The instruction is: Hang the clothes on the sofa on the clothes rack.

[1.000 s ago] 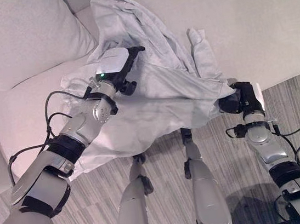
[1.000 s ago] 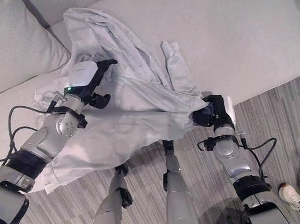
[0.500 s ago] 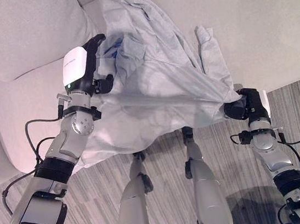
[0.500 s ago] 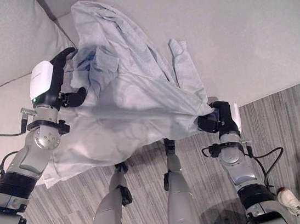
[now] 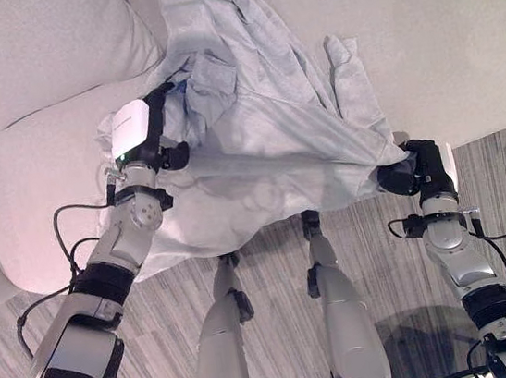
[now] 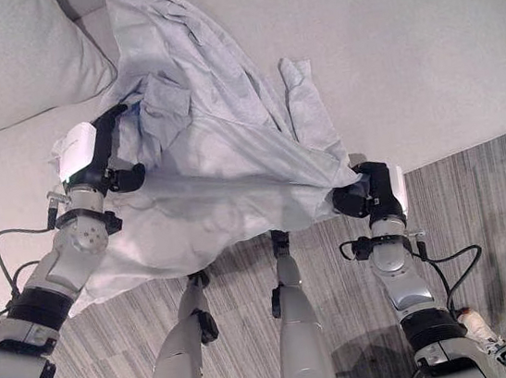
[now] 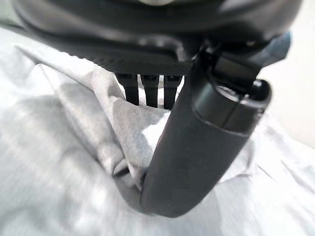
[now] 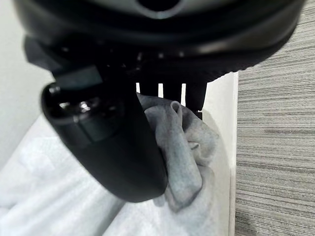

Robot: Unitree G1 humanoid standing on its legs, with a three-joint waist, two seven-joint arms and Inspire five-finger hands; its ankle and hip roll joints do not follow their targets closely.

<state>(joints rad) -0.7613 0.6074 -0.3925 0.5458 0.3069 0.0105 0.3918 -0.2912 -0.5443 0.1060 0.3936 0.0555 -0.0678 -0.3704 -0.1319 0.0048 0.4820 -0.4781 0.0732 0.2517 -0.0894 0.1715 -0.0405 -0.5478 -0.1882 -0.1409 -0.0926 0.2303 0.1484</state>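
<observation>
Shirt [image 5: 267, 150] bunched between thumb and curled fingers of right hand [image 5: 414, 172].

A pale garment [image 5: 265, 141] and cushion [image 5: 20, 52] lie on the light sofa [image 5: 455, 23].

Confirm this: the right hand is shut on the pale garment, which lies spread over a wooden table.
Not a table. The right hand is shut on the pale garment, but it lies over a light sofa, draping off its front edge. The left eye view shows this.
</observation>
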